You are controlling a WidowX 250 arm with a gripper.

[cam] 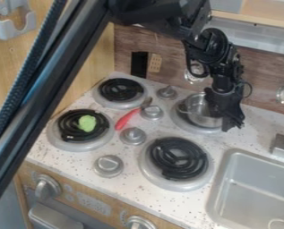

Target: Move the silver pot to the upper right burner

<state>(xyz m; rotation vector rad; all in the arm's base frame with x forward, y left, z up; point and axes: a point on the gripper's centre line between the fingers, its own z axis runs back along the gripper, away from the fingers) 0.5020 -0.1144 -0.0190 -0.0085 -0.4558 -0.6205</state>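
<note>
Silver pot [198,110] sits on the burner [193,129] near the counter's [141,197] back edge, gripper [230,125] at its side. You cannot confirm the jaws' hold. Likely light, rigid, slippery; pinch the rim.

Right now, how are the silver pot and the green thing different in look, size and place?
The silver pot is shiny metal and hollow; the green thing is a light green lump. The pot is clearly larger than the green thing. The pot is at the upper right burner, close against the gripper; the green thing lies on the lower left burner, away from it.
</note>
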